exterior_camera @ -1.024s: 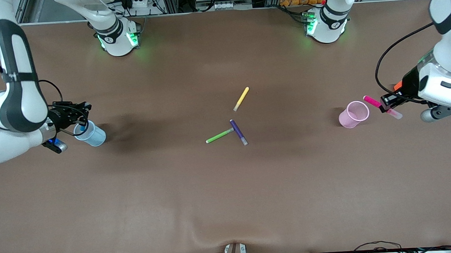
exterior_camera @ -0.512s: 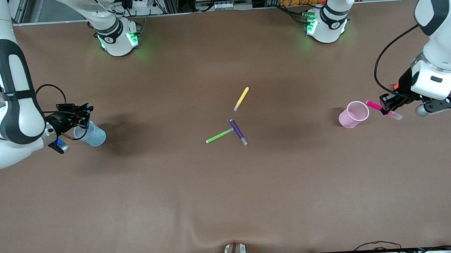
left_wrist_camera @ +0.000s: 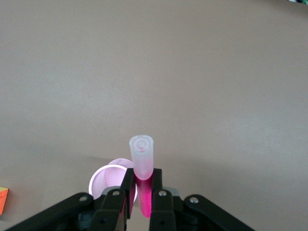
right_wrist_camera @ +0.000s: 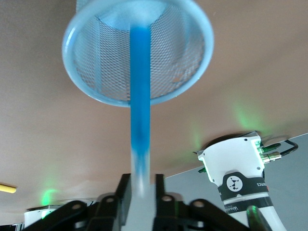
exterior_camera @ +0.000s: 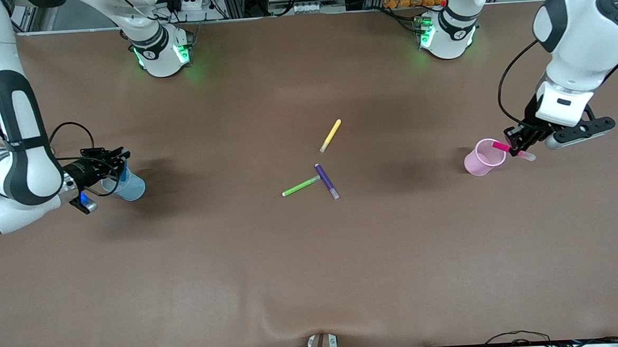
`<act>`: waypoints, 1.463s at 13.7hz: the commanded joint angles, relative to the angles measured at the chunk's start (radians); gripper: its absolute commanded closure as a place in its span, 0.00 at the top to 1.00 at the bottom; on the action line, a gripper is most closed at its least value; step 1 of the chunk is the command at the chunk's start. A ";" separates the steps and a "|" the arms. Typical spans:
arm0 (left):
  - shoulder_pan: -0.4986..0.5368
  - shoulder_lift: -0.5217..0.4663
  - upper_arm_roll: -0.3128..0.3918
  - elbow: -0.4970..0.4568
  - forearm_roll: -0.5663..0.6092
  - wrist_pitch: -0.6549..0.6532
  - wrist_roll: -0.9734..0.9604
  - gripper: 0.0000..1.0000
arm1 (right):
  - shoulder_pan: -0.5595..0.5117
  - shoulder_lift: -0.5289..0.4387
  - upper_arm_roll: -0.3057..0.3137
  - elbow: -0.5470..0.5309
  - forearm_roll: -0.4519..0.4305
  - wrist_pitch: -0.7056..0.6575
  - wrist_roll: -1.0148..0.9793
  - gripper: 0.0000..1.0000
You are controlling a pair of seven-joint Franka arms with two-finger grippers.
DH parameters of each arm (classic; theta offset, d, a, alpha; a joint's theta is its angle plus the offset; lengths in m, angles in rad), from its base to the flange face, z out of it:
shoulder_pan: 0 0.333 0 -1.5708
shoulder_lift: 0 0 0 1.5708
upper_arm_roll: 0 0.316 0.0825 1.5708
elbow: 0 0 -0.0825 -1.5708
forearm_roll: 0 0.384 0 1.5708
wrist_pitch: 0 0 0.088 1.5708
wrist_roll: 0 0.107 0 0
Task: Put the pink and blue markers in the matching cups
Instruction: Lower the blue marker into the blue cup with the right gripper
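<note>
Pink marker (exterior_camera: 513, 149) clamped in left fingers (exterior_camera: 513, 142), right fingers (exterior_camera: 114, 161) perhaps loosening round blue marker (right_wrist_camera: 140, 96)

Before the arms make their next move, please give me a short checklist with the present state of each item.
1. Left end effector grips the pink marker: ok, fingers clamp its pink body.
2. Pink marker is over the pink cup: not ok, only its tip reaches the rim.
3. Blue marker is inside the blue cup: ok, its blue end sits within the mesh wall.
4. Right end effector has released the blue marker: cannot tell, the pale end is between the fingers.
5. Both cups stand upright: ok.
6. Yellow marker, green marker and purple marker lie away from both cups: ok.
</note>
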 commanded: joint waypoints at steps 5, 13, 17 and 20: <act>0.069 -0.034 -0.005 -0.199 0.025 0.218 0.027 0.00 | -0.007 -0.010 0.017 0.237 0.006 -0.191 -0.002 1.00; 0.095 0.049 -0.005 -0.285 0.025 0.405 0.029 0.00 | 0.071 -0.014 0.024 0.635 -0.158 -0.272 -0.019 1.00; 0.107 0.081 -0.006 -0.294 0.025 0.419 0.029 0.00 | 0.092 -0.060 0.021 0.743 -0.164 -0.258 -0.013 1.00; 0.109 0.103 -0.006 -0.300 0.025 0.441 0.027 0.00 | 0.148 -0.111 0.014 0.743 -0.167 -0.234 -0.016 1.00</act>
